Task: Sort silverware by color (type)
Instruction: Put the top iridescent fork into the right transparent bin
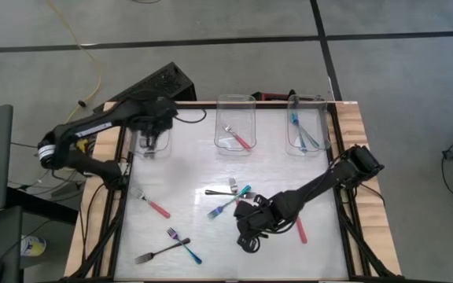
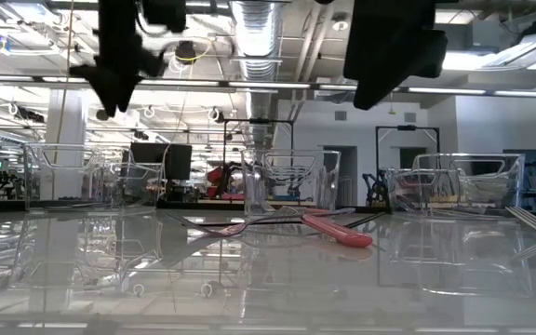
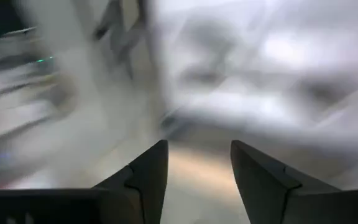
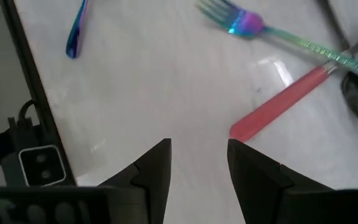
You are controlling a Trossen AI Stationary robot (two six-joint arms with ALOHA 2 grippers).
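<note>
Forks lie scattered on the white table: a red-handled one [image 1: 155,205], a teal-handled one [image 1: 185,244] crossing a dark metal one [image 1: 152,253], a cluster [image 1: 230,191] with a teal fork [image 1: 227,207], and a red handle [image 1: 300,229]. My right gripper [image 1: 249,233] is open and hovers low over the table; in its wrist view it [image 4: 197,155] is just short of the red handle's end [image 4: 281,104], with an iridescent teal fork [image 4: 291,41] beyond. My left gripper [image 1: 152,130], open [image 3: 197,158], hangs over the left clear bin [image 1: 142,149].
Three clear bins stand along the far edge: the left one, a middle one [image 1: 237,126] with a red-handled fork, and a right one [image 1: 307,126] with teal forks. Wooden table rails [image 1: 356,134] run along both sides. A cable [image 1: 187,119] lies by the left bin.
</note>
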